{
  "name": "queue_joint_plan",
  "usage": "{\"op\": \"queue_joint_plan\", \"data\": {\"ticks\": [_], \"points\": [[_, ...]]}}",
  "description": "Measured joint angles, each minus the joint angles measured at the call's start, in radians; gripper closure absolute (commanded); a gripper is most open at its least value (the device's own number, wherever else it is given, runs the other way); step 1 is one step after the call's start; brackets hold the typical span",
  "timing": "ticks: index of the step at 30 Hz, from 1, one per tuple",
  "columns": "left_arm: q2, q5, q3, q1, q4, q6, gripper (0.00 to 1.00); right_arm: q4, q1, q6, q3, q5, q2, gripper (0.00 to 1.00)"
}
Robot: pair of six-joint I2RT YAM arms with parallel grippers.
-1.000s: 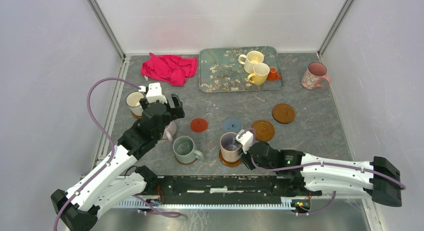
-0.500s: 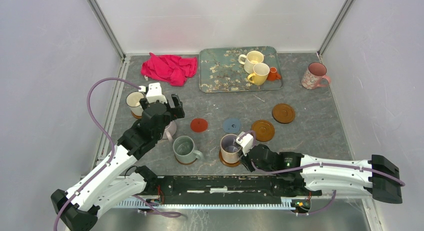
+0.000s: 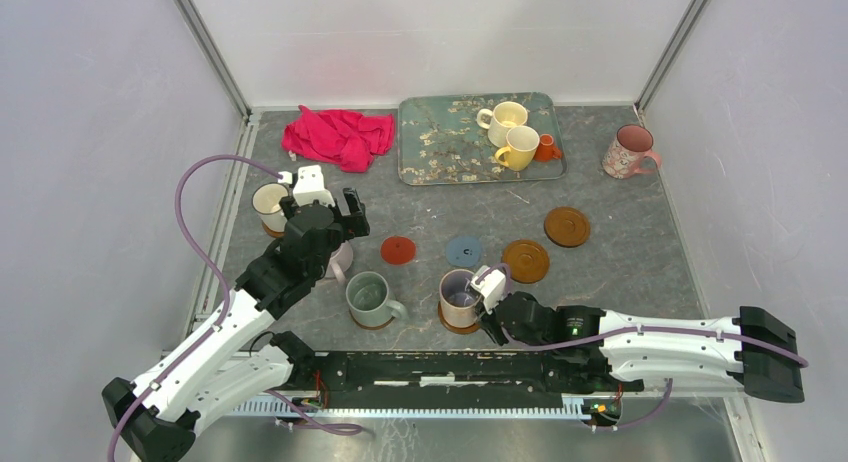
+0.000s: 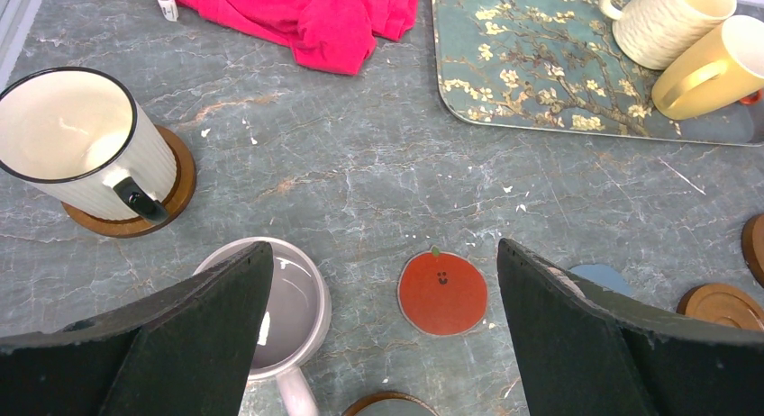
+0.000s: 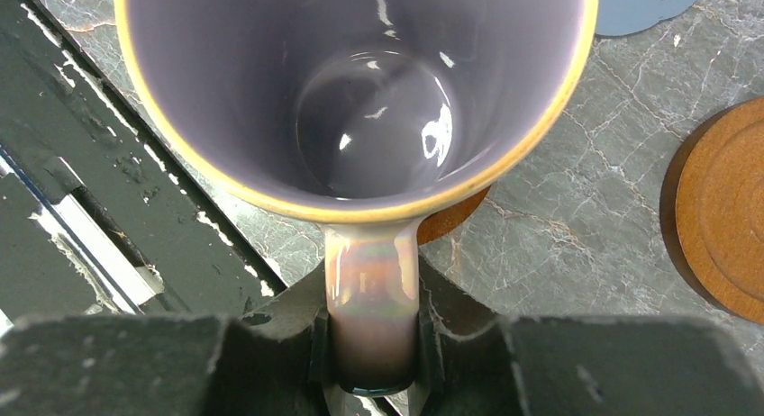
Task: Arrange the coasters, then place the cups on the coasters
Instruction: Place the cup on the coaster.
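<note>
The grey marbled worktop (image 3: 620,282) was taken up at the back by a teal blossom-patterned tray (image 3: 440,147). A cream mug (image 3: 503,120), a yellow mug (image 3: 519,147) and a tiny orange cup (image 3: 546,147) were grouped at its right end. A crumpled red cloth (image 3: 338,136) was seen just left of the tray.

The left arm (image 3: 250,302) was held over the worktop's left side, its jaws spread wide and gripping nothing. In the left wrist view a pale lilac mug (image 4: 288,308) was partly covered by one black finger (image 4: 162,344), and the red coaster (image 4: 442,293) (a small face was drawn on it) was framed between the two.

The right arm (image 3: 650,342) was stretched low along the near edge, its jaws clenched on the handle (image 5: 371,299) of a mauve mug (image 5: 360,92). That mug was placed over an amber coaster (image 3: 458,328) at the near middle; whether it was fully set down could not be told.

A white ribbed mug (image 3: 268,204) was stood on a brown coaster (image 4: 176,186) at far left, and a grey-green mug (image 3: 370,297) on another coaster (image 3: 372,325) near the front. A pink floral mug (image 3: 630,150) was stood directly on the worktop at back right. A blue coaster (image 3: 464,249) was laid beside the red one, with two bare amber coasters (image 3: 526,261) (image 3: 567,226) to its right.
</note>
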Motion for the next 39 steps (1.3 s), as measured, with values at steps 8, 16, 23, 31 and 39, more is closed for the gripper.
{"op": "queue_joint_plan", "data": {"ticks": [8, 16, 23, 31, 39], "points": [[0.000, 0.000, 0.000, 0.000, 0.000, 0.000, 0.00, -0.002, 0.010, 0.006, 0.000, 0.011, 0.000, 0.74], [0.000, 0.000, 0.000, 0.000, 0.000, 0.000, 0.00, 0.008, 0.018, 0.011, 0.000, 0.020, -0.003, 0.54], [0.000, 0.000, 0.000, 0.000, 0.000, 0.000, 0.00, 0.003, 0.019, 0.009, 0.008, 0.023, -0.004, 0.41], [0.000, 0.000, 0.000, 0.000, 0.000, 0.000, 0.00, -0.049, 0.021, 0.002, 0.086, 0.031, -0.021, 0.16], [0.000, 0.001, 0.000, 0.000, 0.000, 0.000, 0.00, -0.171, 0.021, 0.002, 0.276, 0.100, -0.007, 0.02]]}}
